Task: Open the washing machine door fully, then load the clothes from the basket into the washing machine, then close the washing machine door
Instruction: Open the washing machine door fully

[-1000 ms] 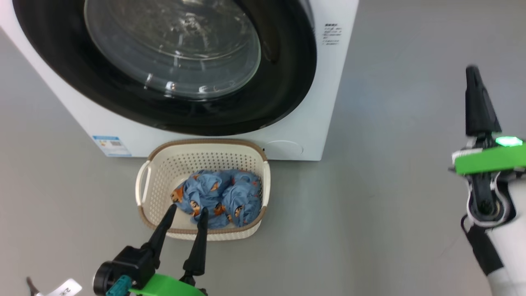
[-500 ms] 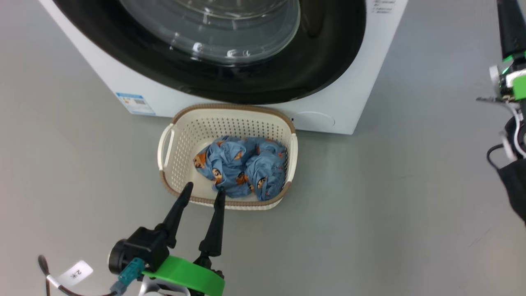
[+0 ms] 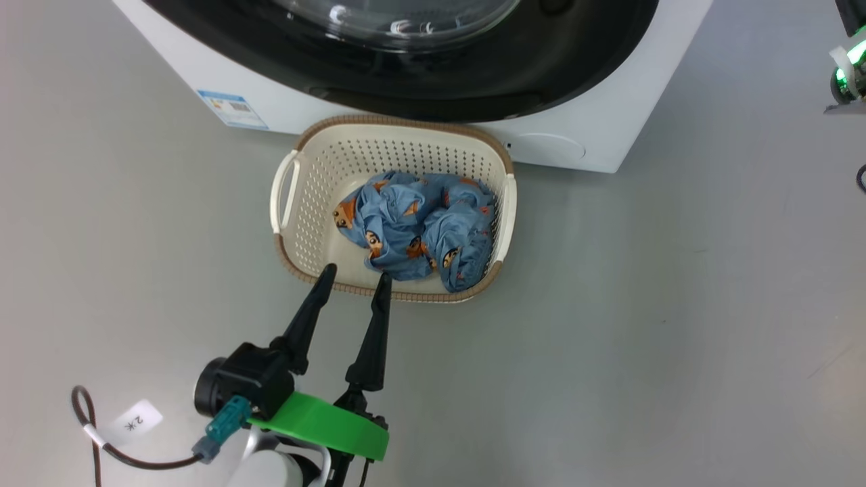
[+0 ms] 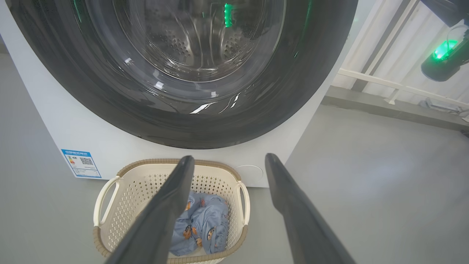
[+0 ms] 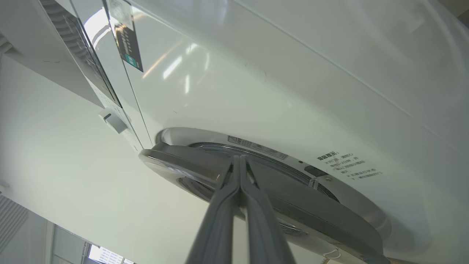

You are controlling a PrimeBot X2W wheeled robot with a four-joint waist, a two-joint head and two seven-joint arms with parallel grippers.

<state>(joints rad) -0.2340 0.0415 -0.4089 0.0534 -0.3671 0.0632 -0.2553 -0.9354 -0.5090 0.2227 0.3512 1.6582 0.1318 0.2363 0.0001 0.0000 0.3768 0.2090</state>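
Left gripper (image 3: 354,274) released, jaws spread, nothing held, hovering over the near rim of the basket (image 3: 318,203); right gripper (image 5: 240,158) clenched empty, its tip at the edge of the washing machine door (image 5: 293,205), which looks at most cracked off the front. Clothes (image 3: 419,230) lie bunched toward the basket's right side, with the basket on the floor (image 3: 676,338) just near of the washing machine (image 3: 609,135). Judged: door opening barely begun, loading and closing both left
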